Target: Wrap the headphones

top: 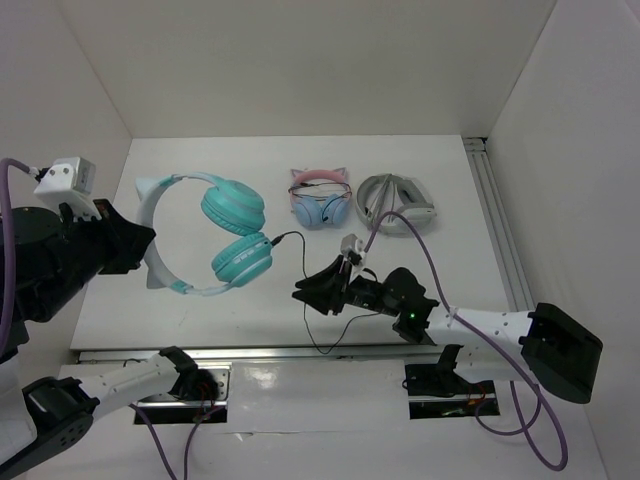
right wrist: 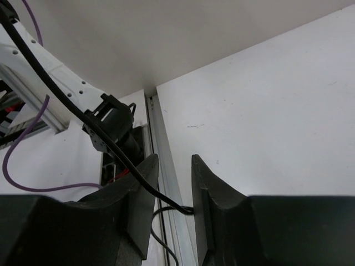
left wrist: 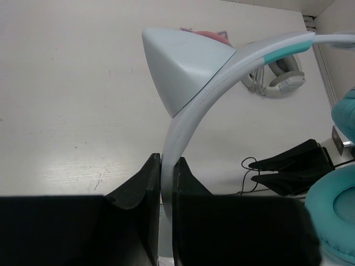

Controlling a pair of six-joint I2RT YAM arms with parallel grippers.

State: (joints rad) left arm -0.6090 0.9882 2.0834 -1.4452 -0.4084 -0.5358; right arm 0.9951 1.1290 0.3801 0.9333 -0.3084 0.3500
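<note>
The headphones have teal ear cups [top: 237, 232] and a pale headband [top: 150, 228] with small cat ears. My left gripper [top: 140, 245] is shut on the headband [left wrist: 188, 116], which rises between its jaws [left wrist: 166, 160]; a teal cup [left wrist: 333, 221] shows at the right. The thin black cable [top: 290, 238] runs from the lower cup to my right gripper [top: 305, 293] and loops down to the table's front edge. In the right wrist view the cable [right wrist: 166, 200] passes between the parted jaws [right wrist: 175, 160] and touches the right finger.
A pink cat-ear pair [top: 320, 200] and a grey-white pair [top: 397, 203] lie at the back, the latter also in the left wrist view [left wrist: 277, 77]. A metal rail [top: 300, 352] runs along the near edge and another [top: 500, 230] along the right. White walls enclose the table.
</note>
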